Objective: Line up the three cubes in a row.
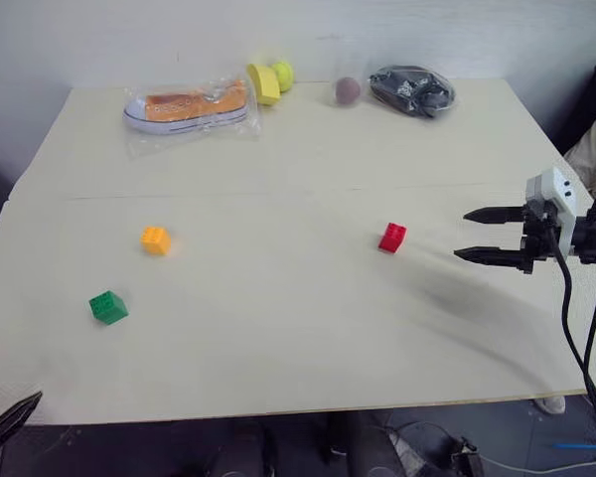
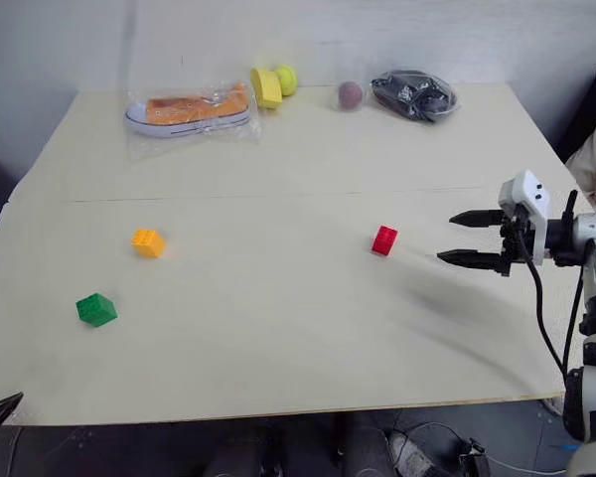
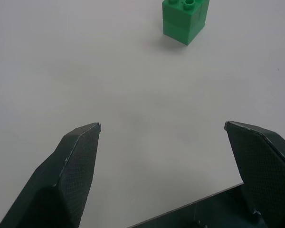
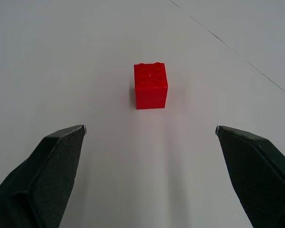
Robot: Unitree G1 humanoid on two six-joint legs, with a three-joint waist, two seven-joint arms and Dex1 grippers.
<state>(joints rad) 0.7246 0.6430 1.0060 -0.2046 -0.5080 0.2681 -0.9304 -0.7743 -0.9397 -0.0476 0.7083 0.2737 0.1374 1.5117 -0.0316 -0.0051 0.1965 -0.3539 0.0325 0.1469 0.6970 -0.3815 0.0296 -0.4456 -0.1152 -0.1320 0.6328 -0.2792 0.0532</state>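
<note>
The 3 studded plastic blocks looked light, rigid and a bit slick, best pinched across flat opposite sides. The small green block (image 1: 108, 307) sat just ahead of the left gripper (image 3: 161, 127), jaws spread wide and empty. The orange-yellow block (image 1: 156, 239) lay farther off. The red block (image 4: 150, 85) stood squarely ahead of the right gripper (image 1: 482, 235), also wide, holding nothing.

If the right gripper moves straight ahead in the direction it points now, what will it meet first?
Most likely the red cube. The right gripper is open and points across the table at it, and in the right wrist view the cube sits centred between the fingers, with bare table before it. It may pass above; height is unclear.
</note>
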